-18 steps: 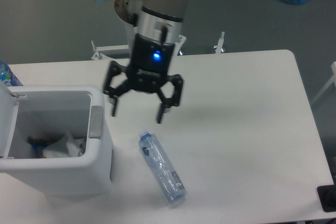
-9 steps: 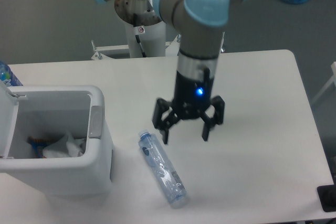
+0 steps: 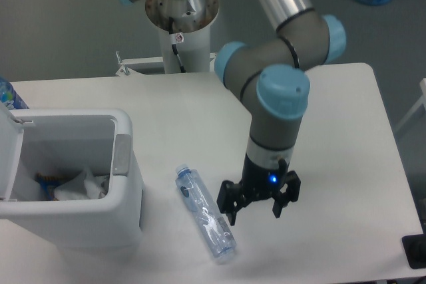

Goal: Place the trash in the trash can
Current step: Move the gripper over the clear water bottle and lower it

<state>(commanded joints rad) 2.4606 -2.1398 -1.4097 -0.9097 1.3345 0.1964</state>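
Gripper with its two black fingers spread wide and nothing in it had dropped lower and nearer than half a second before, ending up just right of the crushed clear bluish plastic bottle, which hadn't budged from its diagonal spot on the white table. One finger sat close to the bottle's middle, though contact was hard to judge from this angle. Boxy white plastic trash can stood at the left, its left side cut off by the frame edge, with the small crumpled translucent-white wrapper already inside; other bits in there were too dark to make out. Arm came in from the far side, elbow bent, wrist pointing down at a slant.
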